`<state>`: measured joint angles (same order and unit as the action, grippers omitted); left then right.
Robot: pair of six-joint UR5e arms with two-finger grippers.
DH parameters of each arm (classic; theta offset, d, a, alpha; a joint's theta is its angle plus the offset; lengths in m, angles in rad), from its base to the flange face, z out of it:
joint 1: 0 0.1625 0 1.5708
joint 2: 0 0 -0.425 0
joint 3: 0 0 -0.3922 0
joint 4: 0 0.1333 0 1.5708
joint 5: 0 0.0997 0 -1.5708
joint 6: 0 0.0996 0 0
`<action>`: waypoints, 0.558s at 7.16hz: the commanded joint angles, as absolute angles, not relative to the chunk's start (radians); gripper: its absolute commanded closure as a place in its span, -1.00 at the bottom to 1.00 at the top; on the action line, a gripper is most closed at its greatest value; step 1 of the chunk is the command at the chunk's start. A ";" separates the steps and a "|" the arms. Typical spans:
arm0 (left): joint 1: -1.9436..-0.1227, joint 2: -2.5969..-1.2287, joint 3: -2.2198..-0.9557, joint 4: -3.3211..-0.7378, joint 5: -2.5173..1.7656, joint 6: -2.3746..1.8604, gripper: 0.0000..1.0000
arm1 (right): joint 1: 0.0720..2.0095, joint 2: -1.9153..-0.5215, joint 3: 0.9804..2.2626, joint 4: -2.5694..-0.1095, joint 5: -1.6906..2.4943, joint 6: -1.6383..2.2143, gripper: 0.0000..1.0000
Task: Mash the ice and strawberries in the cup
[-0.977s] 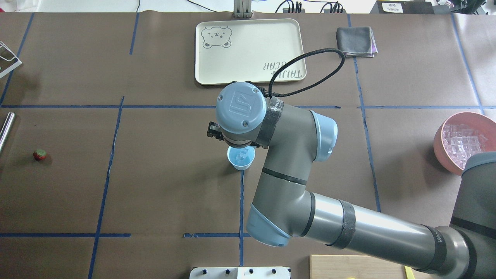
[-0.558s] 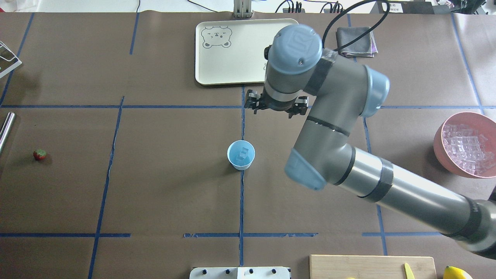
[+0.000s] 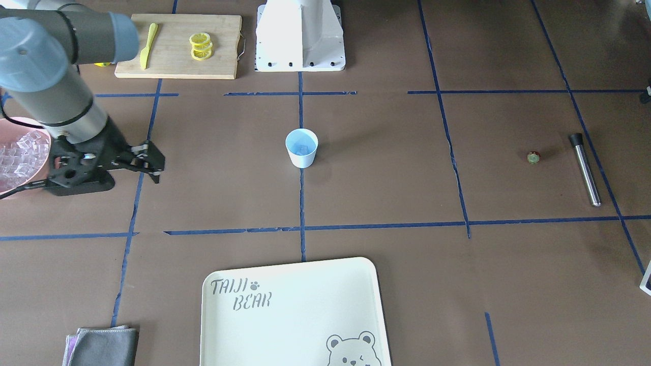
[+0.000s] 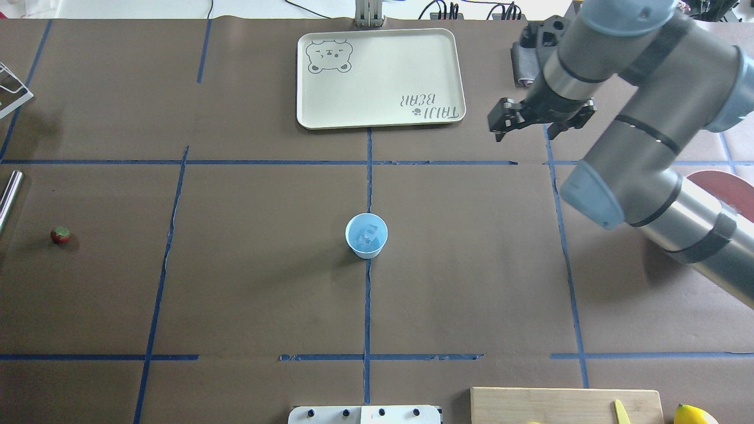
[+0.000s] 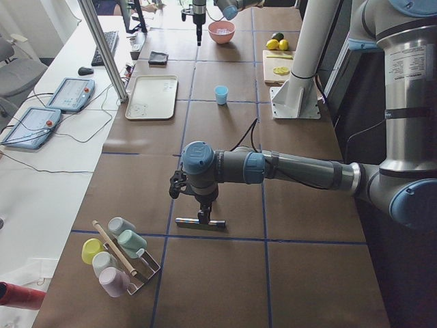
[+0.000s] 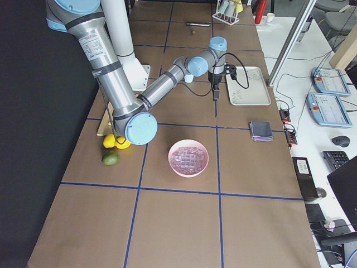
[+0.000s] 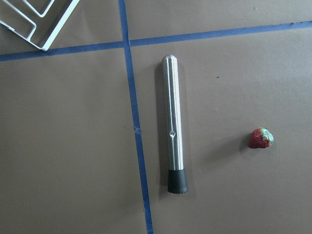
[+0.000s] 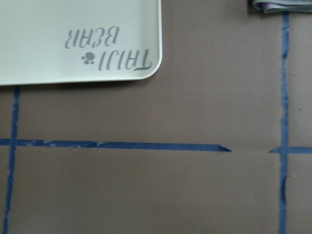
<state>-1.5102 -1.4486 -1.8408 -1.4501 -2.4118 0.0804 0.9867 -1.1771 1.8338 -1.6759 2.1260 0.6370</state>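
The light-blue cup (image 4: pixel 366 242) stands upright at the table's middle, also in the front view (image 3: pixel 301 155). A few clear ice cubes (image 4: pixel 369 232) lie inside it. The tiny red strawberry (image 4: pixel 60 235) lies far left on the table, and shows in the left wrist view (image 7: pixel 261 139) beside a steel muddler (image 7: pixel 173 146). My right gripper (image 4: pixel 541 126) is open and empty, high over the far right side, well away from the cup. My left gripper (image 5: pixel 202 213) hovers over the muddler; it is open.
A pink bowl (image 6: pixel 170 162) full of ice (image 6: pixel 189 157) sits at the right edge, mostly behind my right arm from overhead. A cream bear tray (image 4: pixel 380 76) and grey cloth (image 3: pixel 101 345) lie at the far side. A cutting board with lemon slices (image 3: pixel 201 46) is near the base.
My right arm has risen from just over the cup and swung away to the far right. The cup and the ice in it have stayed put.
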 commanded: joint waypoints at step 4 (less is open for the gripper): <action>-1.508 -1.527 -1.793 -1.600 -2.413 0.078 -1.00 | 1.453 -1.688 1.925 -1.667 2.269 -0.184 -0.98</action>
